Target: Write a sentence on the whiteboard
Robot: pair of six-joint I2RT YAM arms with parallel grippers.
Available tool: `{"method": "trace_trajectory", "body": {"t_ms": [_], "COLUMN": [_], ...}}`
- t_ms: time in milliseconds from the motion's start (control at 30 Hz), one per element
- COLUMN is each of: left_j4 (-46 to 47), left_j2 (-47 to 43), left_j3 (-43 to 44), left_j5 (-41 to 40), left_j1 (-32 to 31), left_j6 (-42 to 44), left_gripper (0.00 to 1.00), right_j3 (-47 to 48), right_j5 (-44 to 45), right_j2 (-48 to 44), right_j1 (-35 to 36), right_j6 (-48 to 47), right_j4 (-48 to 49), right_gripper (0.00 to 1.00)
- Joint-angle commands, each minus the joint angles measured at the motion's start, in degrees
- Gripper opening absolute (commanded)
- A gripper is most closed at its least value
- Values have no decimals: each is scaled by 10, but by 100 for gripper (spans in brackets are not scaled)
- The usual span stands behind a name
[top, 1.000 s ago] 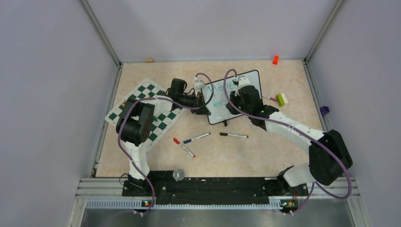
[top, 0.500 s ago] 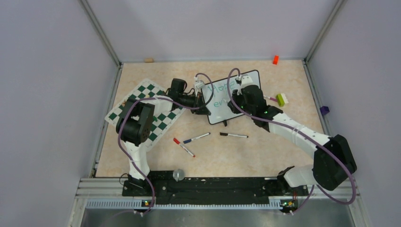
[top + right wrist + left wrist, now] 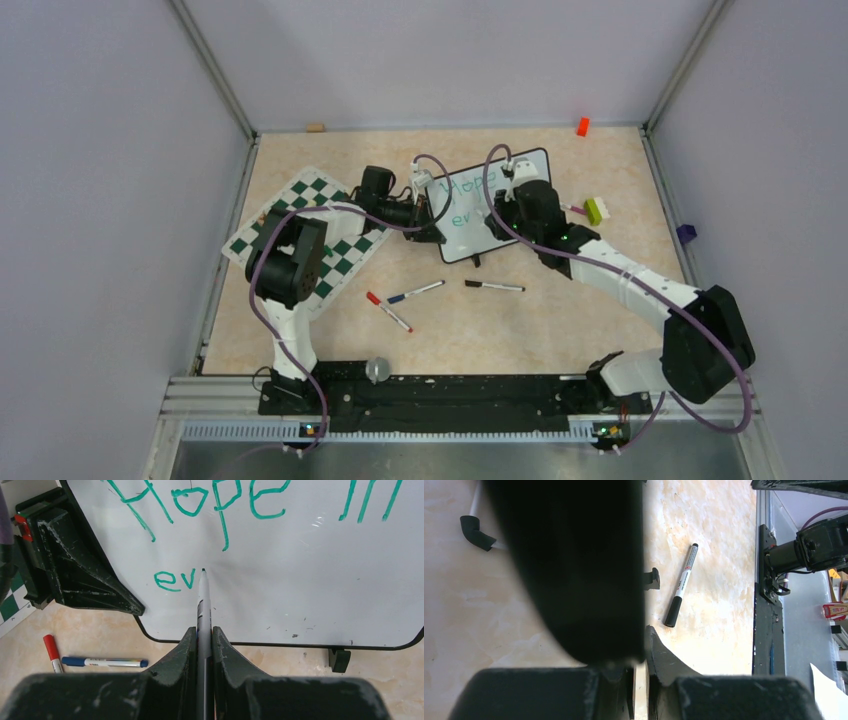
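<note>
Whiteboard with thin black frame (image 3: pixel 300 580) sits between your grippers: left gripper (image 3: pixel 433 225) clamps its left edge, right gripper (image 3: pixel 203 632) pinches a green marker (image 3: pixel 202 597) just off it beside green letters "ev" (image 3: pixel 172 580); a black blur (image 3: pixel 574 570) hides part of your left wrist view.

The whiteboard (image 3: pixel 460 238) lies right of the chess mat (image 3: pixel 315 188), loose markers (image 3: pixel 494 286) before it (nearer the bases).

Green-and-white chessboard mat (image 3: pixel 318 192) laid tilted at left of beige table (image 3: pixel 560 330). Three markers left lying mid-table: black marker (image 3: pixel 494 286) apart at right, blue-capped marker (image 3: pixel 415 292) and red-capped marker (image 3: pixel 389 312) close together. Orange block (image 3: pixel 582 126) seen at back wall, green-and-white block (image 3: pixel 596 210) at right.
</note>
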Motion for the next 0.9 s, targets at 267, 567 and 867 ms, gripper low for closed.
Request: {"method": "trace_trajectory", "body": {"t_ms": [267, 567, 867], "left_j4": [-13, -13, -13], "left_j2": [-5, -5, -6], "left_j3": [2, 2, 3], "left_j5": [3, 3, 3], "left_j1": [-13, -13, -13], "left_j6": [28, 28, 28], "left_gripper": [0, 0, 0], "right_j3": [1, 5, 1], "right_j5": [-7, 31, 47], "right_j2": [35, 41, 26], "right_j1": [-4, -5, -15], "right_j6": [-6, -1, -2], "right_j4": [18, 3, -6], "right_gripper": [0, 0, 0]}}
